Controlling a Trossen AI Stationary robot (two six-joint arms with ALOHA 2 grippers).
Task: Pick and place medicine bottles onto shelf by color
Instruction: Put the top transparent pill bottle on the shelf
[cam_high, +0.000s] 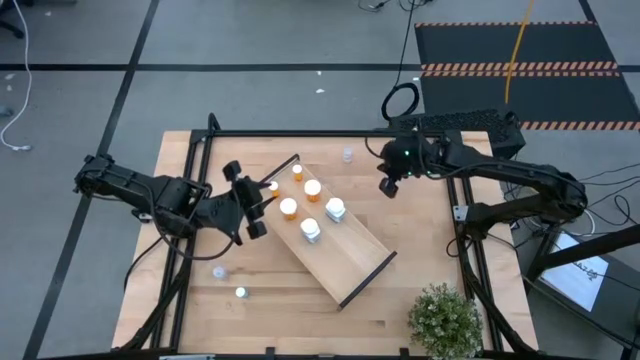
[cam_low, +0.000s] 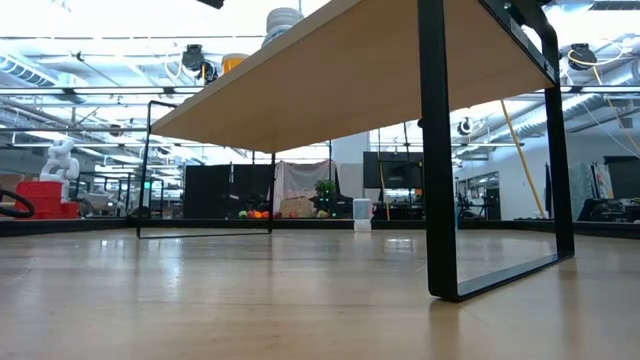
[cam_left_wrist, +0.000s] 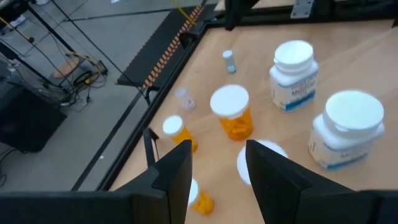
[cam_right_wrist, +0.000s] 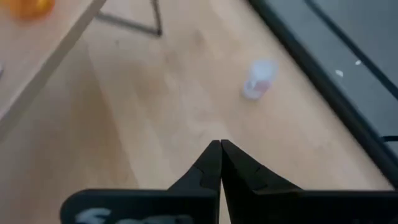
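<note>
Six bottles (cam_high: 310, 229) stand on the shelf (cam_high: 350, 265); my left tool (cam_high: 262, 203) sits at its end, perhaps above one bottle.

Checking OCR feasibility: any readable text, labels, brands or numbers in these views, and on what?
None can be read.
Near white-capped bottle: blue label print, too blurred to read.
Second white-capped bottle: label blurred, unreadable.
Orange bottles: no legible label.
Right end effector: pale marking on its body, cut off and blurred.
</note>
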